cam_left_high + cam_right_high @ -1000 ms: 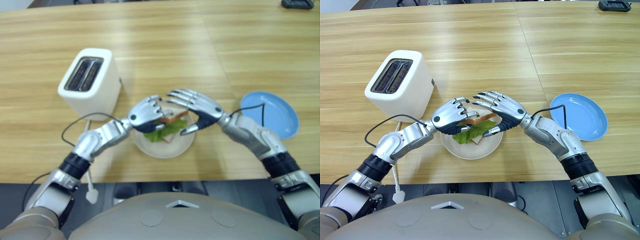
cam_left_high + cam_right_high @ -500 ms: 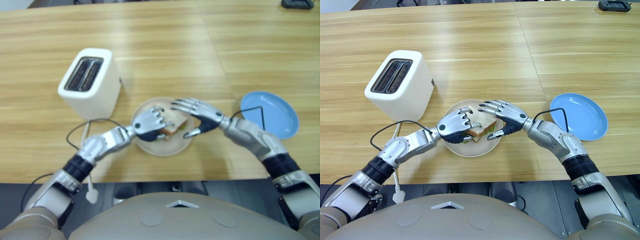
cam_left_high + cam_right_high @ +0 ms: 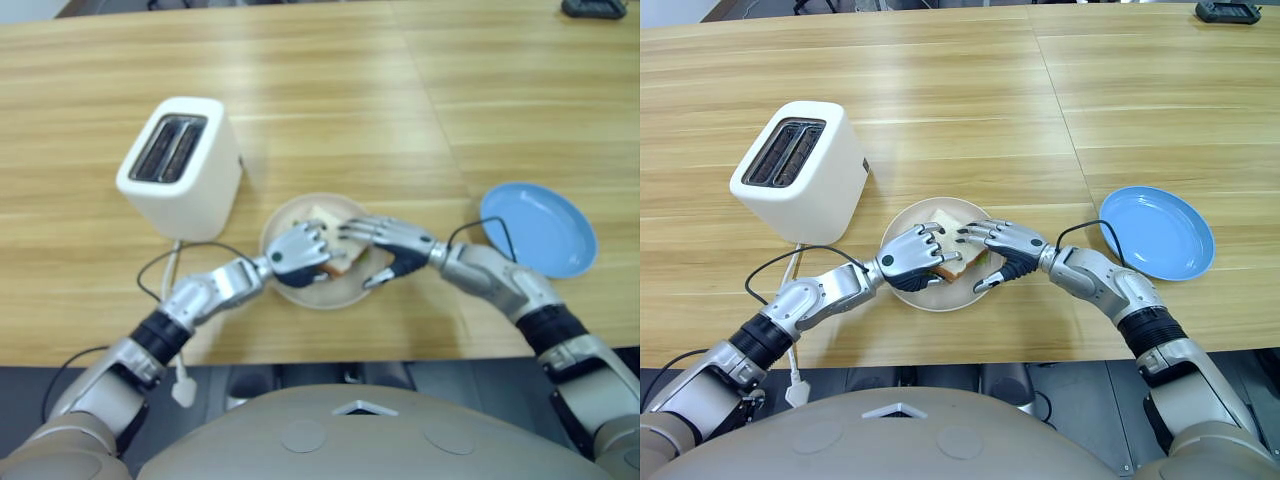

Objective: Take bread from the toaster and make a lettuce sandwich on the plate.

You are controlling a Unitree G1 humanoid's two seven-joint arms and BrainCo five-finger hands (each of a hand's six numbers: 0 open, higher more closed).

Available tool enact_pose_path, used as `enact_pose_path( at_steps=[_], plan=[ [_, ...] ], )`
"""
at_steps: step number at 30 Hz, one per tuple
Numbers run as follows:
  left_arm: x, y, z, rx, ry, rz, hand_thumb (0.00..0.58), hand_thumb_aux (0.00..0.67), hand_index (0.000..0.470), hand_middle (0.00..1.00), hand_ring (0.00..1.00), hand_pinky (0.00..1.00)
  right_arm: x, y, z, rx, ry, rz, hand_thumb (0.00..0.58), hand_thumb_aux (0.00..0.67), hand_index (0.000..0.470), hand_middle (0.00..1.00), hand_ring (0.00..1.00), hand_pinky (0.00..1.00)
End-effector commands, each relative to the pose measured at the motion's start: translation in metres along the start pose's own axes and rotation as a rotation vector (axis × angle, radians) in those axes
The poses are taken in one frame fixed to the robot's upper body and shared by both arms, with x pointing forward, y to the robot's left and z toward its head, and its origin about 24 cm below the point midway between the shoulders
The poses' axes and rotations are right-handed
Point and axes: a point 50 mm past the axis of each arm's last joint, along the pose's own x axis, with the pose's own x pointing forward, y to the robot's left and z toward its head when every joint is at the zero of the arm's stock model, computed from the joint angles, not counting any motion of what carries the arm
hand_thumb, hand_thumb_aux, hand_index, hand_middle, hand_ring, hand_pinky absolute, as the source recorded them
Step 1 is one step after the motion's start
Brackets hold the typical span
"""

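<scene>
Shows a sandwich [image 3: 945, 222] on a cream plate [image 3: 908, 222] near the counter's front edge, gripped by the left hand only: left hand [image 3: 908, 262] curled around its left end, right hand [image 3: 1005, 245] open over its right end.

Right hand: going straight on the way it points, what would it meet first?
The sandwich, which the right hand seems to be touching. Just beyond is the left hand, over the same plate. Depth is unclear.
</scene>
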Motion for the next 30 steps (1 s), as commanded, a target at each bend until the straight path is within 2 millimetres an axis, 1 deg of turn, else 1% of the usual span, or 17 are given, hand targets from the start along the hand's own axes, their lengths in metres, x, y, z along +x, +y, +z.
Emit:
enact_pose_path(
  at_steps=[1,4,5,6,7,8,9,10,11,13,16,20,22,25,28,30],
  plan=[
    [-0.008,-0.013,-0.001,-0.021,0.021,-0.080,0.580,0.670,0.460,1.00,1.00,1.00,0.007,0.019,0.008,-0.088,-0.027,0.155,0.000,0.000,0.000,0.00,0.00,0.00],
    [-0.007,-0.009,-0.002,-0.062,0.041,-0.043,0.580,0.670,0.460,1.00,1.00,1.00,0.009,0.023,0.007,-0.164,-0.016,0.219,0.000,0.000,0.000,0.00,0.00,0.00],
    [-0.007,-0.006,-0.002,-0.083,0.050,-0.018,0.569,0.578,0.397,1.00,1.00,1.00,0.009,0.025,0.006,-0.188,-0.010,0.240,0.000,0.000,0.000,0.00,0.00,0.00],
    [-0.008,0.000,-0.003,-0.116,0.061,0.007,0.128,0.079,0.054,1.00,1.00,1.00,0.009,0.027,0.005,-0.206,-0.004,0.259,0.000,0.000,0.000,0.00,0.00,0.00],
    [-0.009,0.004,-0.004,-0.155,0.068,0.021,0.000,0.000,0.000,0.86,0.86,0.86,0.009,0.029,0.003,-0.219,0.000,0.273,0.000,0.000,0.000,0.00,0.00,0.00],
    [-0.011,0.010,-0.006,-0.184,0.068,0.028,0.000,0.000,0.000,0.86,0.86,0.86,0.009,0.030,0.002,-0.227,0.004,0.285,0.000,0.000,0.000,0.00,0.00,0.00],
    [-0.014,0.016,-0.008,-0.210,0.071,0.031,0.000,0.000,0.000,0.18,0.18,0.18,0.009,0.032,0.001,-0.231,0.008,0.293,0.000,0.000,0.000,0.00,0.00,0.00],
    [-0.016,0.021,-0.010,-0.241,0.072,0.029,0.000,0.000,0.000,0.18,0.18,0.18,0.009,0.033,0.001,-0.234,0.012,0.299,0.000,0.000,0.000,0.00,0.00,0.00],
    [-0.020,0.027,-0.011,-0.265,0.063,0.018,0.000,0.000,0.000,0.00,0.00,0.00,0.009,0.034,0.000,-0.235,0.015,0.303,0.000,0.000,0.000,0.00,0.00,0.00],
    [-0.027,0.042,-0.016,-0.283,0.051,0.018,0.000,0.000,0.000,0.00,0.00,0.00,0.009,0.036,-0.001,-0.232,0.018,0.305,0.000,0.000,0.000,0.00,0.00,0.00],
    [-0.040,0.067,-0.028,-0.297,0.070,0.042,0.000,0.000,0.000,0.00,0.00,0.00,0.009,0.039,-0.001,-0.223,0.019,0.305,0.000,0.000,0.000,0.00,0.00,0.00],
    [-0.058,0.092,-0.042,-0.298,0.103,0.047,0.000,0.000,0.000,0.00,0.00,0.00,0.011,0.039,0.001,-0.210,0.015,0.284,0.000,0.000,0.000,0.00,0.00,0.00],
    [-0.065,0.104,-0.051,-0.290,0.135,0.088,0.000,0.000,0.000,0.00,0.00,0.00,0.010,0.037,0.001,-0.202,0.016,0.259,0.000,0.000,0.000,0.00,0.00,0.00],
    [-0.075,0.122,-0.070,-0.269,0.220,0.191,0.000,0.000,0.000,0.00,0.00,0.00,0.008,0.024,0.001,-0.198,0.024,0.164,0.000,0.000,0.000,0.00,0.00,0.00],
    [-0.084,0.128,-0.086,-0.270,0.302,0.259,0.000,0.000,0.000,0.00,0.00,0.00,0.003,0.004,-0.003,-0.211,0.059,0.015,0.000,0.000,0.000,0.00,0.00,0.00],
    [-0.088,0.127,-0.092,-0.271,0.341,0.282,0.000,0.000,0.000,0.00,0.00,0.00,-0.004,-0.012,-0.008,-0.233,0.095,-0.106,0.000,0.000,0.000,0.00,0.00,0.00]
  ],
)
